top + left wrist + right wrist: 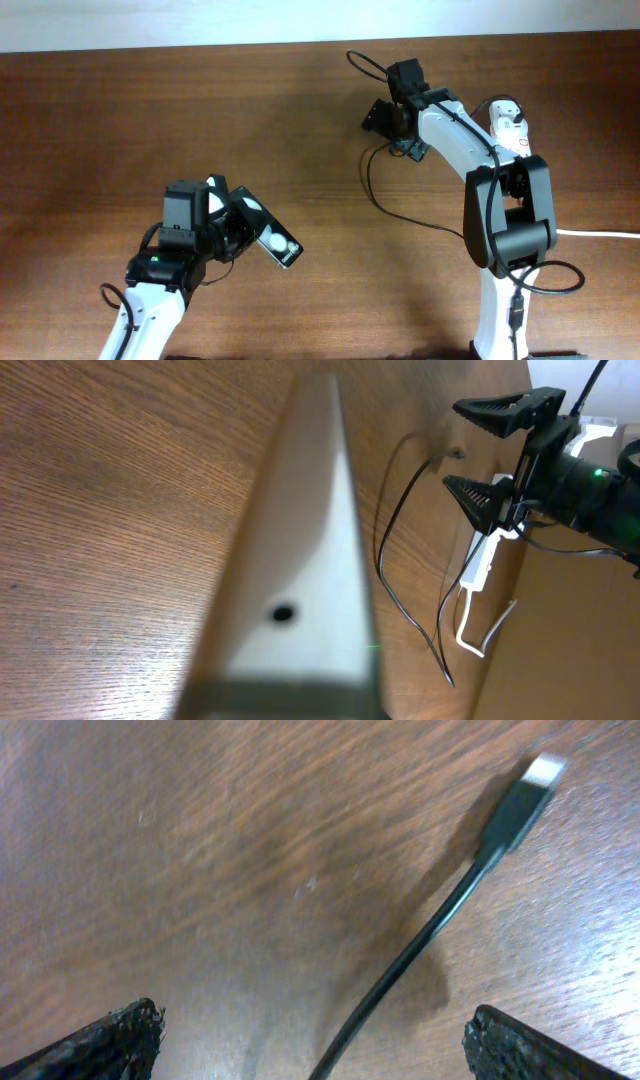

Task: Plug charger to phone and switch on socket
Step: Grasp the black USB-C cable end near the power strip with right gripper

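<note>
Right, charger first: it lies loose on the table, and its connector tip sticks up off the wood, silvery end pointing away from me. My right gripper hangs low over it with fingers spread wide and nothing in them. The cable runs through the gap, but the tip sits ahead of the fingers, not between them.

The phone is lifted off the table and tilted, with my left gripper clenched on one end. In the left wrist view its edge is a close blur with one dark spot on it. I can't tell whether that's the port.

The socket is at the far right, partly under my right arm. I can't see the switches well from above.

Risks as I judge them:
- If I close where I am, I pinch thin cable rather than the connector body. The tip would then droop or swivel, and I'd have no control of its angle.
- Connector is raised only a little off the wood, so going lower may scrape the fingertips or skate it away.
- Phone is held by one end, so the insertion push could lever it in the grip.
- Slack cable loops near my right arm base and could snag and tug the tip.
</note>
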{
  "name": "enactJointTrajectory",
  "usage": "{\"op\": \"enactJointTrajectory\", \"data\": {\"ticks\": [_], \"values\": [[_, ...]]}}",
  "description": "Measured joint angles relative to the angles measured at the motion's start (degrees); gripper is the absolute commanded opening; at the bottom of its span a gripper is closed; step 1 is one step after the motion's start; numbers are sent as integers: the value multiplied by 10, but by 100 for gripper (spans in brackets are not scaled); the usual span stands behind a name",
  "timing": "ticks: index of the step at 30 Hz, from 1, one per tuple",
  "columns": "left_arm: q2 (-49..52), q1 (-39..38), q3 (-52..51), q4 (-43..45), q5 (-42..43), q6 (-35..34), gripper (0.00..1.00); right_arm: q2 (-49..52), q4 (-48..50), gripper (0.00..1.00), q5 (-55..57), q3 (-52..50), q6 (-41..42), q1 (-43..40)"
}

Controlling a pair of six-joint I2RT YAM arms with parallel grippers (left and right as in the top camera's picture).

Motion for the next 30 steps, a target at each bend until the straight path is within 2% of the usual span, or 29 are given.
{"op": "enactJointTrajectory", "data": {"ticks": [3, 5, 6, 9, 10, 11, 12, 15, 17, 19, 25, 30], "values": [[0, 0, 0, 0, 0, 0, 4, 3, 0, 95, 48, 0, 17, 0], [0, 0, 0, 0, 0, 0, 4, 10, 1, 77, 67, 0, 21, 0], [0, 0, 0, 0, 0, 0, 3, 17, 2, 71, 73, 0, 22, 0], [0, 0, 0, 0, 0, 0, 3, 30, 4, 67, 90, 8, 23, 0], [0, 0, 0, 0, 0, 0, 3, 34, 6, 59, 95, 13, 22, 0], [0, 0, 0, 0, 0, 0, 3, 39, 8, 45, 100, 18, 18, 0], [0, 0, 0, 0, 0, 0, 3, 41, 9, 38, 103, 19, 18, 0], [0, 0, 0, 0, 0, 0, 3, 48, 15, 25, 110, 24, 5, 0], [0, 0, 0, 0, 0, 0, 1, 49, 17, 18, 111, 24, -32, 0], [0, 0, 0, 0, 0, 0, 0, 50, 16, 6, 111, 25, -85, 0], [0, 0, 0, 0, 0, 0, 0, 50, -39, 4, 67, 37, -167, -1], [0, 0, 0, 0, 1, -1, 0, 45, -105, 4, -70, 40, -254, -4]]}}
